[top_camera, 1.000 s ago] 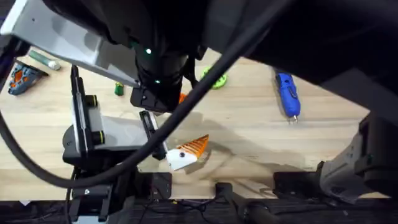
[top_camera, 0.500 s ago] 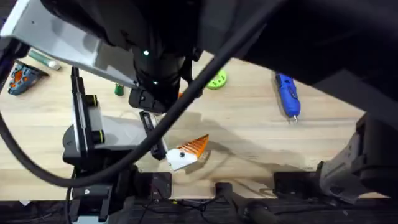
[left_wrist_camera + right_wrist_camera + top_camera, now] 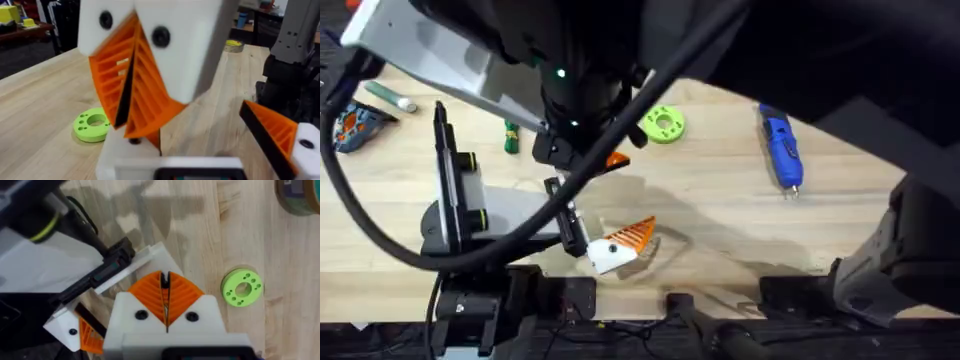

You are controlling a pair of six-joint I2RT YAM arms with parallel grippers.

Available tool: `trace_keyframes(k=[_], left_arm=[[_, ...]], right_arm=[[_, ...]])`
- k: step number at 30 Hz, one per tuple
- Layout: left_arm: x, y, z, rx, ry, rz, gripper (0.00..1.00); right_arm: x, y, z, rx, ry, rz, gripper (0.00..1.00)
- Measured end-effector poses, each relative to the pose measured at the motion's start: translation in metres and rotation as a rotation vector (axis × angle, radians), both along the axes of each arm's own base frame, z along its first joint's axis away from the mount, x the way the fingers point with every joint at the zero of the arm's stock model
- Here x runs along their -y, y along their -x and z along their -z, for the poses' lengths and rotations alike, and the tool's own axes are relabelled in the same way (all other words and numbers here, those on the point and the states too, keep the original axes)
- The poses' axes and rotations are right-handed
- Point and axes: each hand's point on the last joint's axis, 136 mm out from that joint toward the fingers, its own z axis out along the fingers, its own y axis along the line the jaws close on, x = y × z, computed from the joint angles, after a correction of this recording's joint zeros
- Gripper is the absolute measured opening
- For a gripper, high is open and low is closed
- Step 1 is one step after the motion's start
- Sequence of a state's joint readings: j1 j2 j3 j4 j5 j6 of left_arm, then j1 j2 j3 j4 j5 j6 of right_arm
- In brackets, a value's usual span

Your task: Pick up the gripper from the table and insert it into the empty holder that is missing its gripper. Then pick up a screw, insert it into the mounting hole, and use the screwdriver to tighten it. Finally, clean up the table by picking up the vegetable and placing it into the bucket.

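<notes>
right pincer (image 3: 165,287): the two orange ribbed pads are pressed together. whether something small is clamped between them cannot be determined. in the left wrist view the right pincer (image 3: 132,100) hangs tips-down. the black faces of the pads show as a dark wedge between them. in the overhead view the orange tip (image 3: 612,160) of the gripper on the left pincer shows under the dark wrist housing, above the counter (image 3: 720,210).

left pincer (image 3: 190,130): fingers spread wide, nothing held. one finger carries an orange ribbed pad (image 3: 272,130) on a white mount. the other is the holder with its orange gripper inserted, a white mount with a small dark hole near its top. the right pincer's tips stand just above this holder; contact cannot be determined. in the overhead view the left pincer (image 3: 620,245) lies low near the front edge of the counter.

surrounding items:
- lime-green disc (image 3: 662,124): flat on the counter, just beside the right pincer.
- bucket (image 3: 295,202): tan, with a green label band, beyond the disc at the edge of the right wrist view.
- screwdriver (image 3: 780,150): blue, lying on the right side of the counter, well apart from both pincers.
- small green piece (image 3: 510,140): left of the right pincer, too small to identify.
- green marker (image 3: 390,95): far left.
</notes>
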State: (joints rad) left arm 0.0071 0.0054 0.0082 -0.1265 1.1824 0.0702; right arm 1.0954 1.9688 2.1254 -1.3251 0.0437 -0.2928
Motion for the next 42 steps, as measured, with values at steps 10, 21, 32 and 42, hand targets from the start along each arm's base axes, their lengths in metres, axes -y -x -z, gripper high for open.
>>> trace_keyframes(k=[10, 21, 32, 42], left_arm=[[0.0000, 0.0000, 0.0000, -0.007, 0.003, 0.000, 0.988], [0.0001, 0.0001, 0.0001, -0.007, 0.003, 0.000, 0.988], [0.0002, 0.0004, 0.0000, -0.007, 0.003, 0.002, 0.988], [0.0002, 0.0004, 0.0000, -0.007, 0.003, 0.002, 0.988]], right_arm=[[-0.0021, 0.0001, 0.0066, -0.008, 0.013, -0.002, 0.006], [-0.0033, 0.0036, 0.0068, -0.002, 0.019, -0.012, 0.005], [-0.0039, 0.0052, 0.0068, 0.005, 0.023, -0.016, 0.005], [-0.0039, 0.0052, 0.0068, 0.004, 0.023, -0.012, 0.044]])
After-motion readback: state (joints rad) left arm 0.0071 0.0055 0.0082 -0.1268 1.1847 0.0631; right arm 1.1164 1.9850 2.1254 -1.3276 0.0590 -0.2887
